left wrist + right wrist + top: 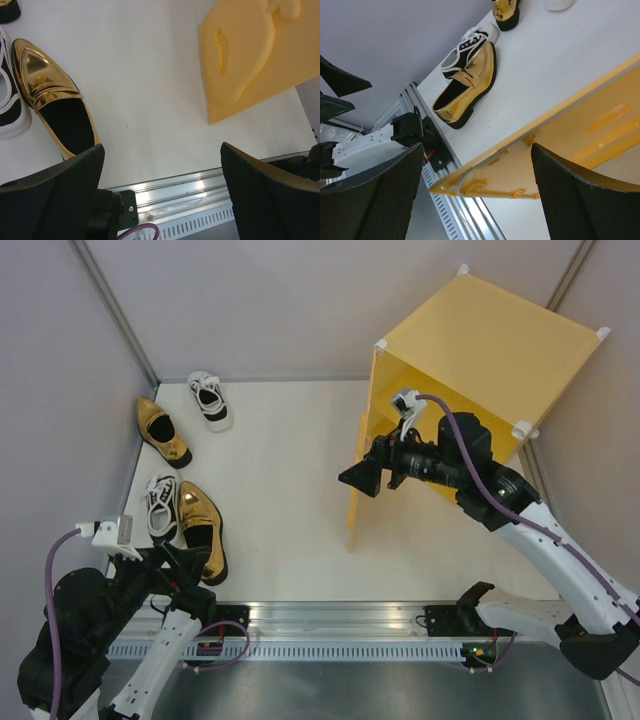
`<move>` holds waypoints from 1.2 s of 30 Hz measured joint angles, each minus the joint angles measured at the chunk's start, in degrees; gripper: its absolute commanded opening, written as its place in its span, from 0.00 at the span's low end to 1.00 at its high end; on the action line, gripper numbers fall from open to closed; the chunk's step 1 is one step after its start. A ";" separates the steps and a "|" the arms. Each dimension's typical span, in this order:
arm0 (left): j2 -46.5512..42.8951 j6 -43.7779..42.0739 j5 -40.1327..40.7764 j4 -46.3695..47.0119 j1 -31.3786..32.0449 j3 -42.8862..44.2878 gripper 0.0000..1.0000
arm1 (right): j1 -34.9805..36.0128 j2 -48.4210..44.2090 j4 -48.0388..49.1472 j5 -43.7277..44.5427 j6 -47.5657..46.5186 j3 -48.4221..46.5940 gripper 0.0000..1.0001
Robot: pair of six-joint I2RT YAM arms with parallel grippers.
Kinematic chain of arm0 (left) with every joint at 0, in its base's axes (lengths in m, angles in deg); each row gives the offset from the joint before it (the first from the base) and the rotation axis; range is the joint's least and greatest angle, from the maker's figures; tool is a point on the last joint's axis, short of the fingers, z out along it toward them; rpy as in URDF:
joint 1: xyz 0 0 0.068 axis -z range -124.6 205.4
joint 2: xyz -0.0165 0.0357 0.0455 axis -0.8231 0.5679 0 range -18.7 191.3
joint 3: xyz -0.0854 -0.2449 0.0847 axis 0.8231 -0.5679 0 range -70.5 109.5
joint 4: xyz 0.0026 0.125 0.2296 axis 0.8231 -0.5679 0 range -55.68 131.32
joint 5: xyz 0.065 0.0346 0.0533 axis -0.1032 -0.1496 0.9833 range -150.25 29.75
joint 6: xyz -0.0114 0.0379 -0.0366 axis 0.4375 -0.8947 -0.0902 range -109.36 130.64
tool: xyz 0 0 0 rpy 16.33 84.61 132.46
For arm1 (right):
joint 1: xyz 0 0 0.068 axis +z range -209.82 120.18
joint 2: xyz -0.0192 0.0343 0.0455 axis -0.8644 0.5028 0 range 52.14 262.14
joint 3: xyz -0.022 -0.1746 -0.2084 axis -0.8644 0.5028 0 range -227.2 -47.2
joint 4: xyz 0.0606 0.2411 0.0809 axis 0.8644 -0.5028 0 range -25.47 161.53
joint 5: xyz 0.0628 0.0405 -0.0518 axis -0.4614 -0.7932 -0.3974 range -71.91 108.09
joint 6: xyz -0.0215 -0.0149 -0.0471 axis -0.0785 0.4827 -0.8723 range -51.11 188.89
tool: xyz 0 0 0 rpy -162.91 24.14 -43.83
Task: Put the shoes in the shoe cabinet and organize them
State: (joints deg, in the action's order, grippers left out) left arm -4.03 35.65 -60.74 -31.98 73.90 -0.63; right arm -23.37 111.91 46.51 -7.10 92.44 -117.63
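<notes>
Top external view: at two o'clock on the white bench, the yellow-orange shoe cabinet, white connectors at its corners, set at a slant, open front facing about eight o'clock. Door swung out toward seven o'clock, seen almost edge-on. Right end effector up against that door's edge, reaching toward nine o'clock from just before the cabinet's opening. From the right wrist: fingers spread wide, released, with the door's upper edge crossing the gap between them; cannot tell whether either one touches it. All four shoes outside the cabinet, along the bench's nine-o'clock side, well apart from it. At ten o'clock, far white sneaker and far gold loafer, near each other, the loafer's pointed toe toward eleven o'clock. At eight o'clock, near white sneaker and near gold loafer lying side by side, close enough to seem touching, toes toward twelve o'clock. Left end effector at seven o'clock, just beside the near gold loafer's heel. From the left wrist: fingers spread wide, released, grasping nothing, only bare bench and the metal rail showing between them. In that view, near gold loafer at ten o'clock with its black inside showing, the sneaker's edge at nine o'clock, and the door's embossed face at one o'clock.
</notes>
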 measured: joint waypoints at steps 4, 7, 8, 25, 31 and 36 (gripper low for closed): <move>-0.26 0.00 0.13 -0.33 0.00 0.00 1.00 | 7.02 5.86 1.51 5.99 -0.26 -2.64 0.92; -0.37 -0.02 0.46 -0.48 0.00 0.02 1.00 | 10.91 10.21 2.60 9.18 -0.68 -5.35 0.93; -0.44 -0.04 0.57 -0.55 0.00 0.04 1.00 | 12.02 11.72 3.04 10.25 -0.85 -6.38 0.93; -1.25 -0.37 1.99 -1.46 0.00 0.09 1.00 | 16.20 35.39 19.06 29.97 -8.37 -26.36 0.98; -1.25 -0.37 2.03 -1.62 0.00 0.02 1.00 | 15.72 43.87 22.23 33.51 -11.23 -32.57 0.98; -1.25 -0.37 2.19 -1.62 0.00 -0.11 1.00 | 13.90 49.42 23.37 33.73 -11.85 -34.53 0.98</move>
State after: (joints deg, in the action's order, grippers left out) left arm -5.27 35.28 -58.56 -33.60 73.90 -0.74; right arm -9.47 161.33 69.88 26.63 80.60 -152.17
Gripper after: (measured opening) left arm 0.994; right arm 0.979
